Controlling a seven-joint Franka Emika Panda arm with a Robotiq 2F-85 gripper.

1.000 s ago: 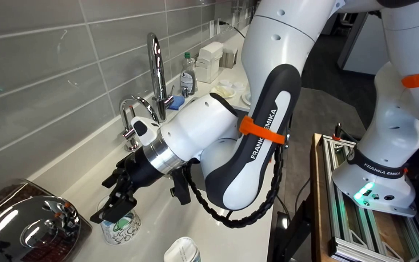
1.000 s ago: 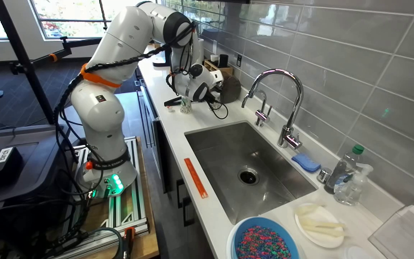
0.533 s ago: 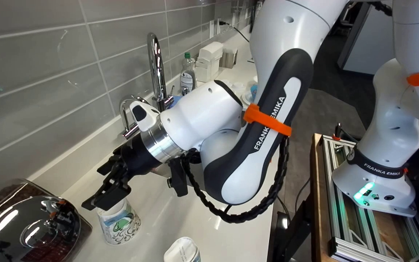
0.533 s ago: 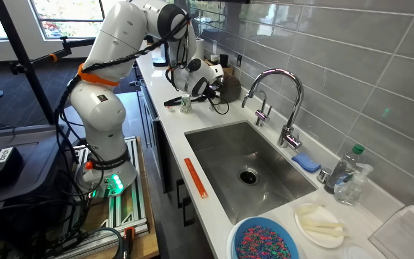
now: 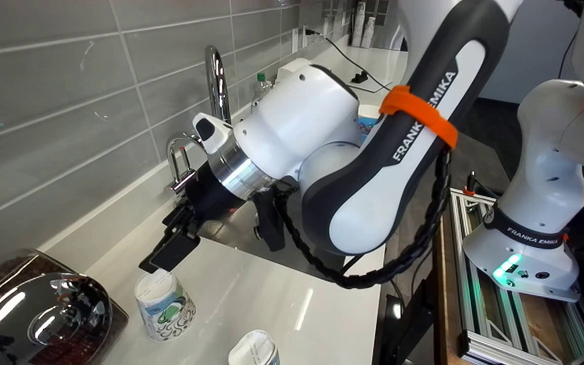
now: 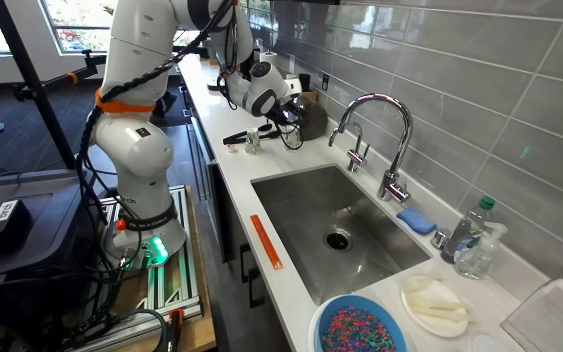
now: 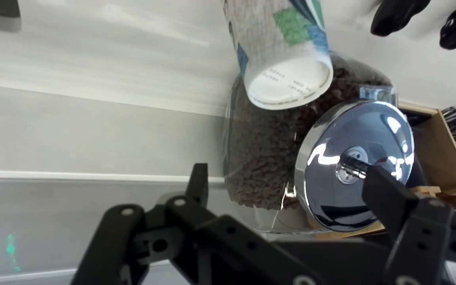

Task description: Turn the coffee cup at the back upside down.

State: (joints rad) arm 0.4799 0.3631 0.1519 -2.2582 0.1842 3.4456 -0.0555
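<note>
The coffee cup point(image 5: 166, 310) is white paper with a teal-green pattern. It stands upside down on the counter beside the jar, its printed base facing up. It also shows in an exterior view point(image 6: 292, 139), partly behind a cable, and in the wrist view point(image 7: 283, 51), base towards the camera. My gripper point(image 5: 154, 244) is above the cup, towards the wall and sink. In the wrist view the gripper point(image 7: 290, 184) is open with nothing between its fingers point(image 7: 199, 180); the cup is outside the jaws. The near-identical second cup point(image 5: 255, 350) stands closer to the counter's front edge.
A jar point(image 7: 263, 158) with a shiny round lid point(image 7: 354, 166) stands next to the cup. Black-handled utensils point(image 6: 249, 134) lie behind the second cup. Two taps point(image 5: 217, 86) and the sink point(image 6: 306, 215) are on the arm's other side. The tiled wall point(image 5: 59, 126) runs behind.
My gripper has risen and drawn back from the coffee cup, up and to the right in an exterior view. The cup has stayed where it was, now less covered by the fingers.
</note>
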